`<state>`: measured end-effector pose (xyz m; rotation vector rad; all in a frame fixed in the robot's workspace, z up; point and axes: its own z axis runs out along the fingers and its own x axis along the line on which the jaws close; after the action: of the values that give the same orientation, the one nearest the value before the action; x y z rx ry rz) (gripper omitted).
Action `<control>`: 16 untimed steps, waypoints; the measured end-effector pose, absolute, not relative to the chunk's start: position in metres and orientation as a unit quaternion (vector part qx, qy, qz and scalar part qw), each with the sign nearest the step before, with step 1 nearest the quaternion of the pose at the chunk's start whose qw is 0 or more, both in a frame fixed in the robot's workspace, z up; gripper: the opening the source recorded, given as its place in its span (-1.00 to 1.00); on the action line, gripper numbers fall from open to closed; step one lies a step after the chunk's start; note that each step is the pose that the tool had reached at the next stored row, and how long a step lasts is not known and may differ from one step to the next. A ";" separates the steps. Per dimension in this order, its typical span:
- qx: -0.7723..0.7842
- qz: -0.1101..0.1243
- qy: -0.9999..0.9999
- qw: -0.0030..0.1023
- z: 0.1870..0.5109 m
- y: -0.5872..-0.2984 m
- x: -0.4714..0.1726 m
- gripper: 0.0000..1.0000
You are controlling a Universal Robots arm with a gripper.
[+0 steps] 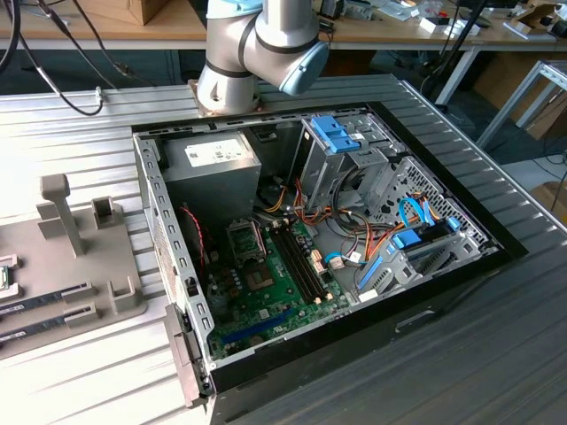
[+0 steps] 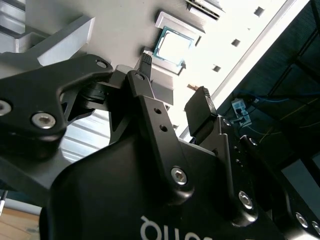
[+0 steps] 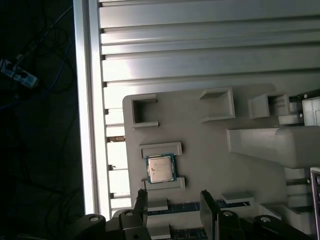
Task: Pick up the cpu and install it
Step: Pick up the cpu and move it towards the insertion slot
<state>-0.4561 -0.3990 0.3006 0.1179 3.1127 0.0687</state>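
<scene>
Your grey tray [image 1: 124, 297] lies at the exterior view's left on the worktop [image 1: 89, 142], with the open computer case [image 1: 425, 314] to its right. In both wrist views the cpu [image 3: 160, 169] rests flat on that tray, just ahead of your hand [image 3: 173, 200], whose fingers [image 3: 207, 205] are apart and hold nothing. The cpu is square and sits a bit closer to one finger than the other.

The arm [image 1: 261, 49] runs off the exterior view's top edge; in the first wrist view, the frame crops the tool [image 3: 173, 195].
</scene>
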 end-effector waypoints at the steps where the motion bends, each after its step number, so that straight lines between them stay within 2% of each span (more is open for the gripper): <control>1: 0.038 0.022 0.999 0.013 0.300 -0.399 -0.456 0.08; 16: 0.038 0.022 0.999 0.013 0.294 -0.399 -0.456 0.08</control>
<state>-0.4561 -0.3990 0.2942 0.1180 3.1127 0.0686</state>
